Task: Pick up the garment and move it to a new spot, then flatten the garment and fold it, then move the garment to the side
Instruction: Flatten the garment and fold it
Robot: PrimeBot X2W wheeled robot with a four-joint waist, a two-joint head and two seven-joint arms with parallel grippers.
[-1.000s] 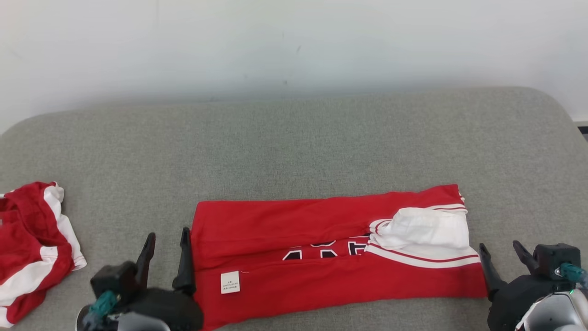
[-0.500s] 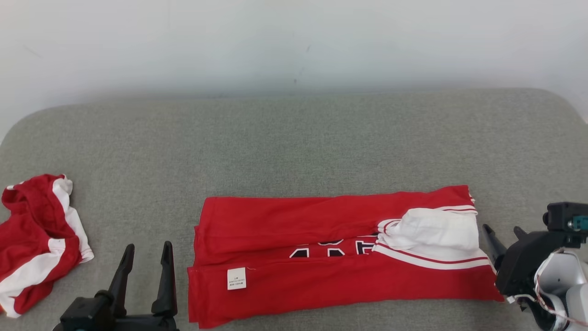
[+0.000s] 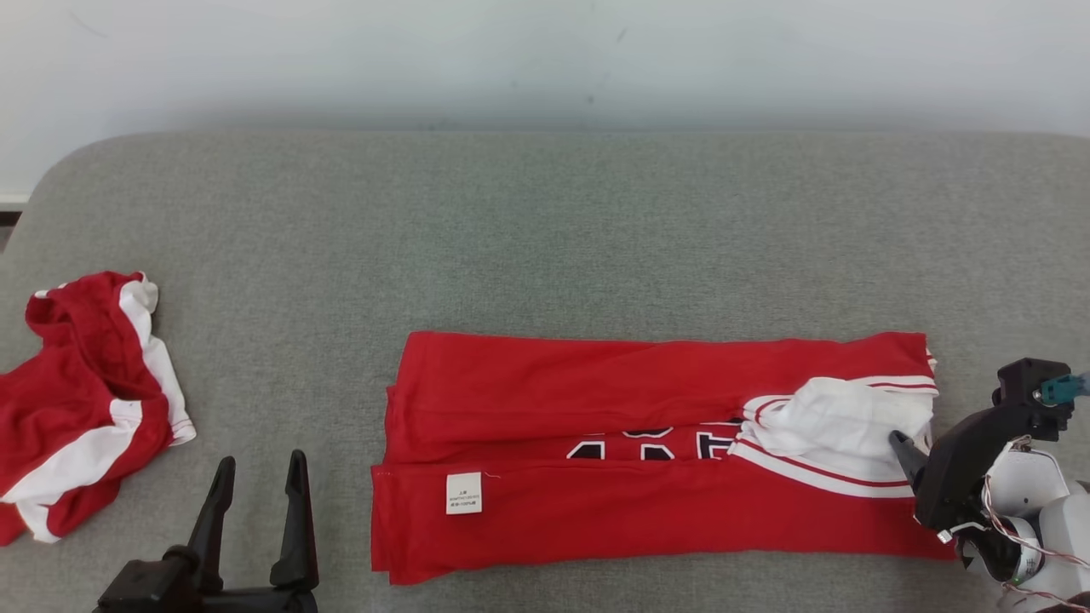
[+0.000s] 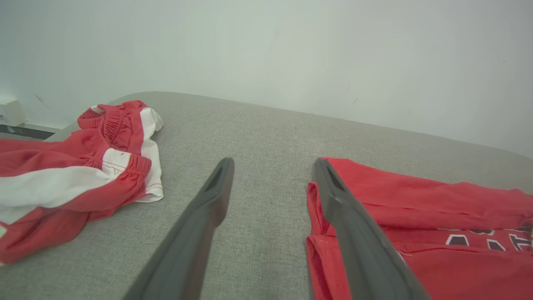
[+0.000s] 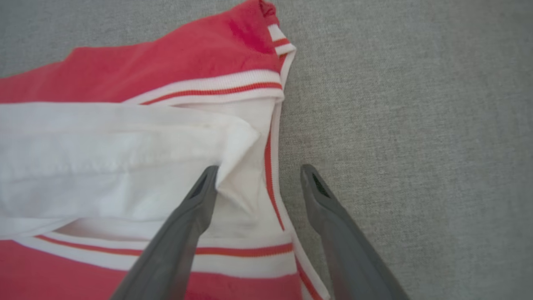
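The garment (image 3: 647, 477), a red jersey with white trim, lies folded into a long band across the near half of the grey cushioned surface (image 3: 545, 238), its length running left to right. Dark lettering peeks out along the middle fold, too covered to read. A small white care label (image 3: 463, 494) sits on the near layer close to the left end. At the right end a white sleeve (image 3: 839, 421) is bunched loosely on top of the red cloth. The right gripper (image 5: 259, 175) is at that right end, its two fingers spread wide and holding nothing. In its wrist view one finger lies over the white sleeve, its tip at a turned-up corner of the cloth, and the other lies over bare grey fabric just past the striped hem. From here I cannot tell whether the tip on the sleeve presses down or only hovers. The left gripper (image 3: 261, 464) stands off the garment's near left corner, fingers pointing away from the robot, parted wide and empty. Well to the left, near the surface's edge, a second red and white piece (image 3: 81, 409) lies crumpled in a heap. A pale wall (image 3: 545, 60) rises behind everything.
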